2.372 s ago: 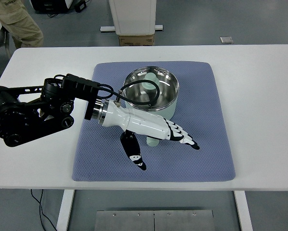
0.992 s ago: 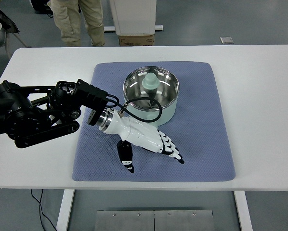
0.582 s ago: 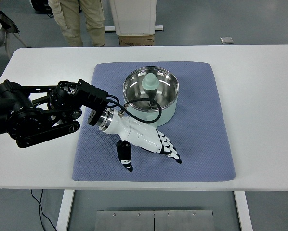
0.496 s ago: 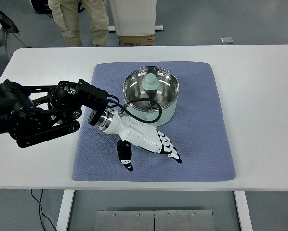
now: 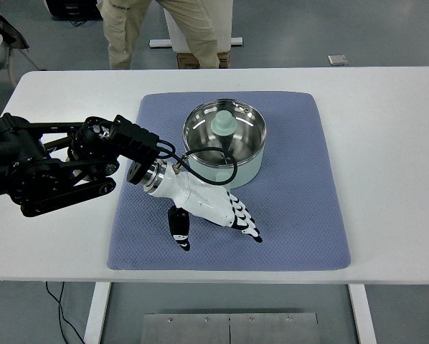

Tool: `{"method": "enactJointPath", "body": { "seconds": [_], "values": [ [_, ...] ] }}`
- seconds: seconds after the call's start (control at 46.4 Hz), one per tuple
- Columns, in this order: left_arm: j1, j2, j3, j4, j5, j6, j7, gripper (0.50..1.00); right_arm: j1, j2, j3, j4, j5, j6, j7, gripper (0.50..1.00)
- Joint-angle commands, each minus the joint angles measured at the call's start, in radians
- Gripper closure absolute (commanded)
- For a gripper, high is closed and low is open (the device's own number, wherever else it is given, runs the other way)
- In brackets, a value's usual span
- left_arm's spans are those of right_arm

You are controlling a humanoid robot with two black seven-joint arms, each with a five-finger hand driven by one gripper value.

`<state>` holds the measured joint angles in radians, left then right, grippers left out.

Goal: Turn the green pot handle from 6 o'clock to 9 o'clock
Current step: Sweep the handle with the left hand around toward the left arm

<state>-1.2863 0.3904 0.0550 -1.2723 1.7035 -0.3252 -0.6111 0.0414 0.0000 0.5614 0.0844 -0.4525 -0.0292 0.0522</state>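
From the top view, a pale green pot with a shiny steel interior (image 5: 225, 142) stands on the far middle part of a blue-grey quilted mat (image 5: 300, 186) that covers the white table (image 5: 394, 143); its handle is hidden and I cannot tell which way it points. The white left hand with black fingertips (image 5: 207, 208) lies low over the mat just in front of the pot, its fingers (image 5: 244, 222) stretched out loosely and holding nothing, thumb splayed toward the near edge. A person's tan trouser legs (image 5: 161, 29) show beyond the table's far edge.

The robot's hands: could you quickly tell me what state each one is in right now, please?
Left hand: open, fingers extended over the mat in front of the green pot, holding nothing.
Right hand: not in view.
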Motion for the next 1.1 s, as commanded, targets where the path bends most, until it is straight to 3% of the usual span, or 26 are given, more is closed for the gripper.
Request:
{"method": "enactJointPath", "body": {
  "seconds": [0.0, 1.078],
  "values": [
    [-0.004, 0.001, 0.006, -0.001, 0.010, 0.000, 0.000, 0.500, 0.000, 0.000, 0.000, 0.000, 0.000, 0.000, 0.000, 0.500],
    [-0.085, 0.058, 0.059, -0.007, 0.114, -0.001, 0.000, 0.500, 0.000, 0.000, 0.000, 0.000, 0.000, 0.000, 0.000, 0.500]
  ]
}}
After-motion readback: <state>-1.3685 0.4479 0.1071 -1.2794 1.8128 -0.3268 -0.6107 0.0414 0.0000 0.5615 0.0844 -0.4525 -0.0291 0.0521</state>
